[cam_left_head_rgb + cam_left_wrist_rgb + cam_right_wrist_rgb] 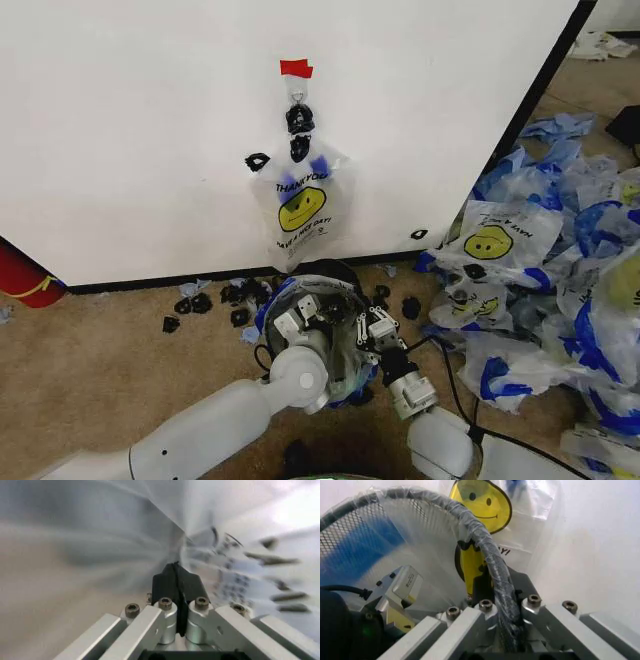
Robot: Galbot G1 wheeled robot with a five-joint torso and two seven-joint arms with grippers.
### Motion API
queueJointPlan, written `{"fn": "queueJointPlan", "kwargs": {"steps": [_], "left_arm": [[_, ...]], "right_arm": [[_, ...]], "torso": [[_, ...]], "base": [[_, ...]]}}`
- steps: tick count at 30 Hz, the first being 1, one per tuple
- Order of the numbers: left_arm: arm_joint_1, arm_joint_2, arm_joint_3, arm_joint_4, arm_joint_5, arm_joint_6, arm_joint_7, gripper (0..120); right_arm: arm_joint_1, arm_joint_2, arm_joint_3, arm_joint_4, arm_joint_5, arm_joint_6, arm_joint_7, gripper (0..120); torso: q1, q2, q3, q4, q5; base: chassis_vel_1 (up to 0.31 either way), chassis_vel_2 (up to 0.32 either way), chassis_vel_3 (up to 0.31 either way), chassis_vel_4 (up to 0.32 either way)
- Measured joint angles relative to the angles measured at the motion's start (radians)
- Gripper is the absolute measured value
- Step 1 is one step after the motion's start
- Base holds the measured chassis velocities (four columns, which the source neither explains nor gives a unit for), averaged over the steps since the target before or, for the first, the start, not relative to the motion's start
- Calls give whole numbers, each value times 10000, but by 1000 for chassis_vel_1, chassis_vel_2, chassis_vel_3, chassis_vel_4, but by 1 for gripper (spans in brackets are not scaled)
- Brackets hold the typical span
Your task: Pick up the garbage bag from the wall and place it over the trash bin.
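From my head camera, one garbage bag (302, 205) hangs on the wall (140, 130) at upper centre of the frame, from a small hook (297, 95) under a red tape strip (296, 68). Just below it, at lower centre, the trash bin (335, 272) sits against the wall's black bottom edge, already lined with another bag (345, 375) stretched over its rim.

My left gripper (300, 315) is inside the bin mouth; its wrist view shows the black fingertips (176, 581) pressed together on thin plastic film. My right gripper (372, 328) sits on the bin's right rim, and in its wrist view the jaws straddle the film-wrapped mesh rim (492, 570), narrowed around it.

Room is tight: black scraps (215, 300) litter the carpet left of the bin, and a heap of identical bags (540, 290) fills the right side of the frame. The wall's black side edge (545, 75) runs diagonally at upper right.
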Motion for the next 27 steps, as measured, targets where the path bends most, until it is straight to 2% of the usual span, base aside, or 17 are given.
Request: {"fn": "queueJointPlan", "kwargs": {"steps": [5, 18, 27], "left_arm": [[-185, 21, 72, 333, 374, -89, 229, 0], [-561, -691, 147, 1514, 709, -257, 537, 0], [-603, -733, 227, 1536, 707, -220, 515, 0]], "right_arm": [[-13, -8, -8, 45, 11, 0, 0, 0], [-267, -169, 59, 195, -62, 81, 0, 0], [-277, -257, 162, 248, -71, 111, -2, 0]], "torso": [[0, 0, 0, 1, 0], [0, 0, 0, 0, 1], [0, 0, 0, 0, 0]], "base": [[0, 0, 0, 0], [0, 0, 0, 0], [0, 0, 0, 0]]}}
